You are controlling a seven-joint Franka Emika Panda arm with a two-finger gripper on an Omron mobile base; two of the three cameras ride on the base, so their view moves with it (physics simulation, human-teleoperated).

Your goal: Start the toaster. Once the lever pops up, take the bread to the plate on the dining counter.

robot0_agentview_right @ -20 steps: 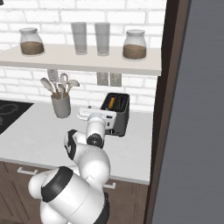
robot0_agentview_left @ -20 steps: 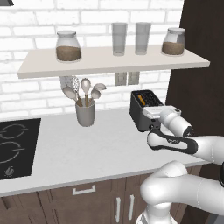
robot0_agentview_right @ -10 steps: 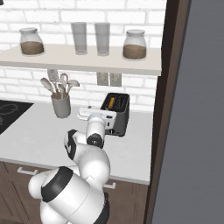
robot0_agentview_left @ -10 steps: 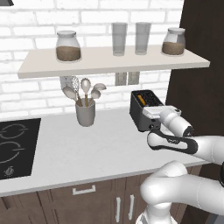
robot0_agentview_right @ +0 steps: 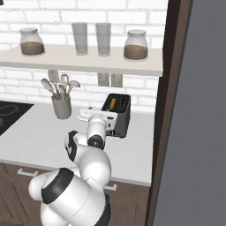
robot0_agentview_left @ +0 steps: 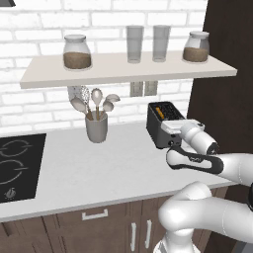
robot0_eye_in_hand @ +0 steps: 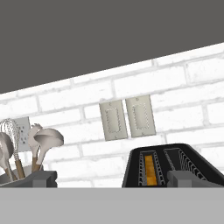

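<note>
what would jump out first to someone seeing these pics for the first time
The big white robot arm fills the foreground, its open fingers raised just in front of the dark grey boxy two-slot toaster on the pale worktop. One toaster slot holds the golden-orange bread slice. Left of it stands a grey utensil cup, under a shelf of jars and glasses.

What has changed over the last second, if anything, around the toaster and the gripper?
Nothing visibly changed. The gripper stays open at the front of the toaster, the bread still sits down in one slot, and the utensil holder is where it was.
</note>
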